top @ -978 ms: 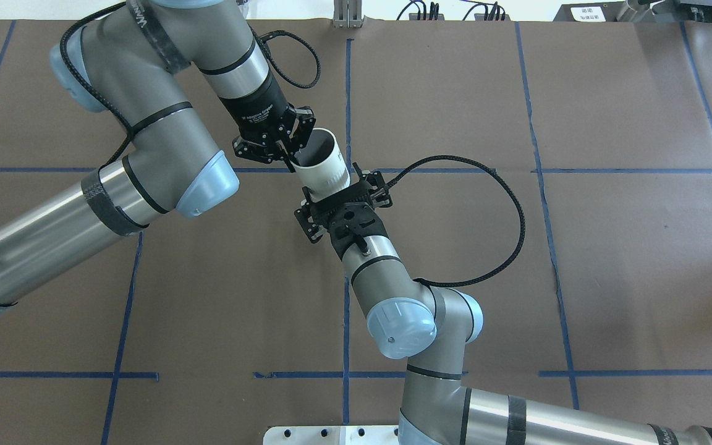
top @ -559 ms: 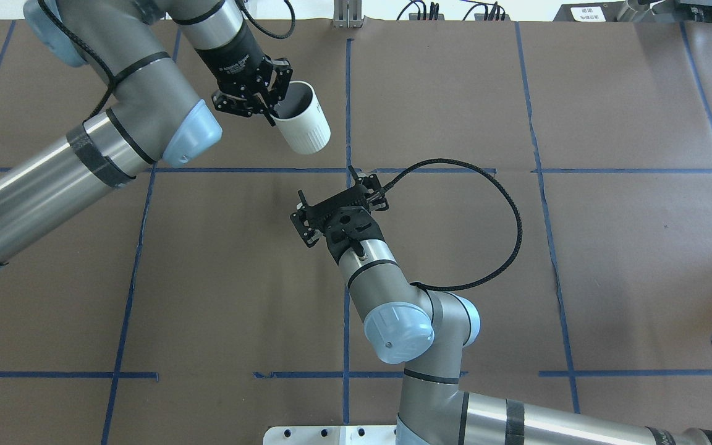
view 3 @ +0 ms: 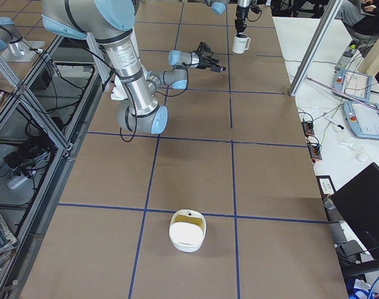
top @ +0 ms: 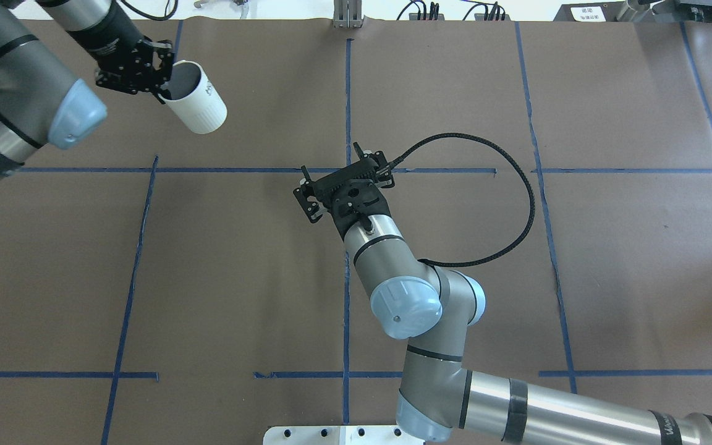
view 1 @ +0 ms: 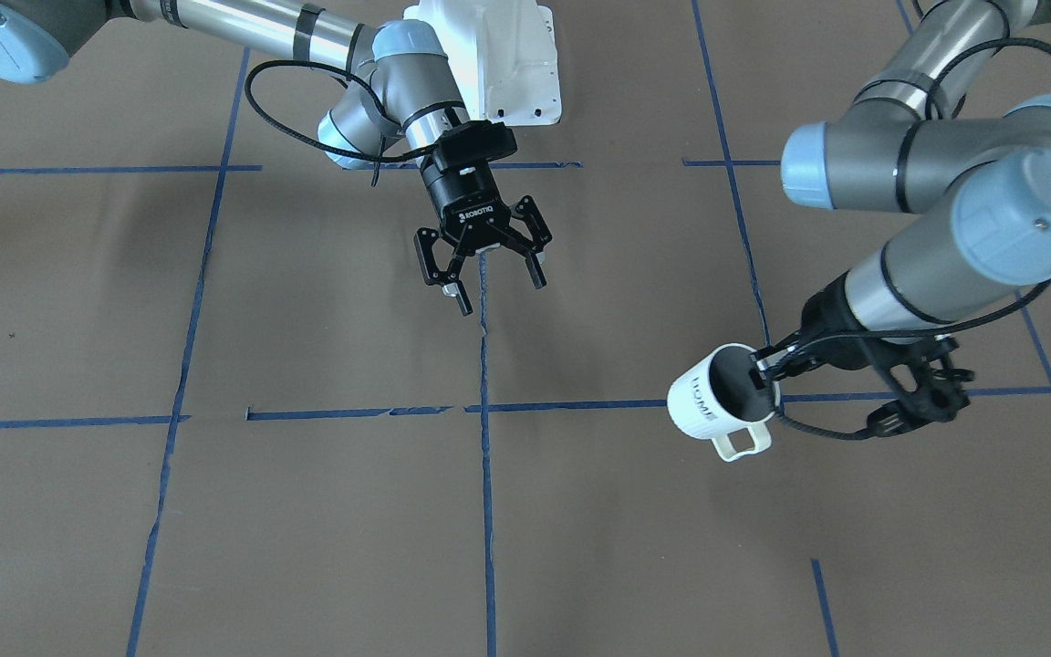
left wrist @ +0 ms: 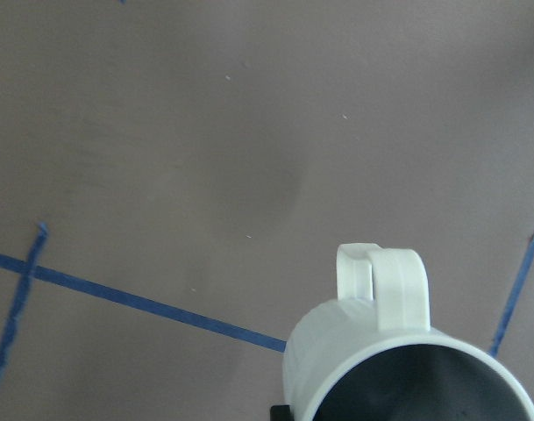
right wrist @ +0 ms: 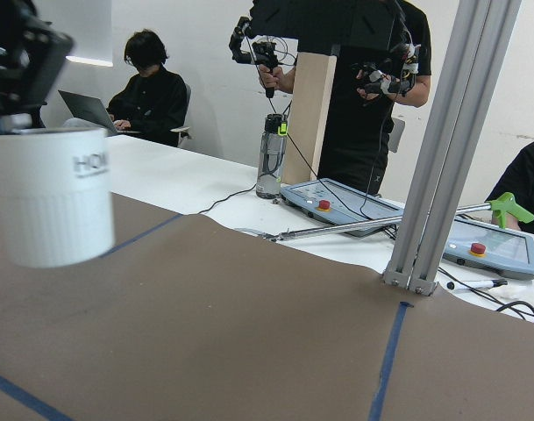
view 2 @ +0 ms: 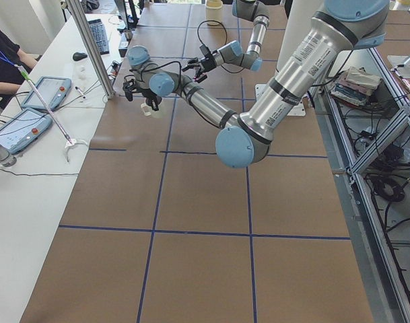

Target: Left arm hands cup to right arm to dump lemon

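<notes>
The white cup (top: pixel 196 106) with "HOME" lettering hangs tilted above the table at the far left. My left gripper (top: pixel 159 91) is shut on its rim, one finger inside the mouth. In the front view the cup (view 1: pixel 715 403) shows its handle pointing down and a dark inside. It also shows in the left wrist view (left wrist: pixel 385 355) and the right wrist view (right wrist: pixel 52 197). My right gripper (view 1: pixel 487 285), lettered ROBOTIQ, is open and empty near the table's middle, well apart from the cup; it also shows in the overhead view (top: pixel 342 178). The lemon is not visible.
A white bowl (view 3: pixel 188 230) sits on the table near its right end. Beyond the far edge are an aluminium post (right wrist: pixel 442 175), a water bottle (right wrist: pixel 268 158), tablets and seated operators. Blue tape lines cross the brown table cover.
My left arm has carried the cup away from my right gripper, toward the far left. My right gripper stays open and has shifted slightly.
</notes>
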Motion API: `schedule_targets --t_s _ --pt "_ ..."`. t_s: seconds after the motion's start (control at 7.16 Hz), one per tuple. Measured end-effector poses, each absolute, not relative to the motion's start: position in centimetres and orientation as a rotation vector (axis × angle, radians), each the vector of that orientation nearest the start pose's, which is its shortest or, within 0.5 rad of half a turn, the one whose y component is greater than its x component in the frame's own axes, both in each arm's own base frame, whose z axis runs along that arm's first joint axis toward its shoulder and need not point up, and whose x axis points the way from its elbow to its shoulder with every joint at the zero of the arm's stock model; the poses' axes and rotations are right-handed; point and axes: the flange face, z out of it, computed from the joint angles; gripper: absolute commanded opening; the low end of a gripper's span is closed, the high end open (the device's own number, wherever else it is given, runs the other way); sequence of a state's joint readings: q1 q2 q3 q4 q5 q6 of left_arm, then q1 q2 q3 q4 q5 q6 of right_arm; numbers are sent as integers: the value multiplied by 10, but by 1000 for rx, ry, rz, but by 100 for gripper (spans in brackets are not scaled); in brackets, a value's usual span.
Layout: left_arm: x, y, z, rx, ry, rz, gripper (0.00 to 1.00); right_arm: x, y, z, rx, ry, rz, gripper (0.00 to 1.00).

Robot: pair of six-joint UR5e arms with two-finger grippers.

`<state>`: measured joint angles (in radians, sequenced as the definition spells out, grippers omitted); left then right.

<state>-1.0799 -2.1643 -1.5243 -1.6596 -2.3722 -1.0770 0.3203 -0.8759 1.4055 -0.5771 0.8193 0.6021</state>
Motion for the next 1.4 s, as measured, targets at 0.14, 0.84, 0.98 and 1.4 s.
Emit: schedule_targets --t_s 0.14,0.84,0.98,1.4 --pt "239 -628 329 -70 968 -250 0 -579 -436 201 1276 -761 29 100" --pt "147 -516 459 98 794 -35 0 -403 -607 298 710 -771 -137 100" --pt "139 -498 483 108 774 -13 0 -340 -630 326 619 -786 -154 100" --pt "131 -473 531 79 753 -14 0 -180 -652 403 492 -790 -162 100"
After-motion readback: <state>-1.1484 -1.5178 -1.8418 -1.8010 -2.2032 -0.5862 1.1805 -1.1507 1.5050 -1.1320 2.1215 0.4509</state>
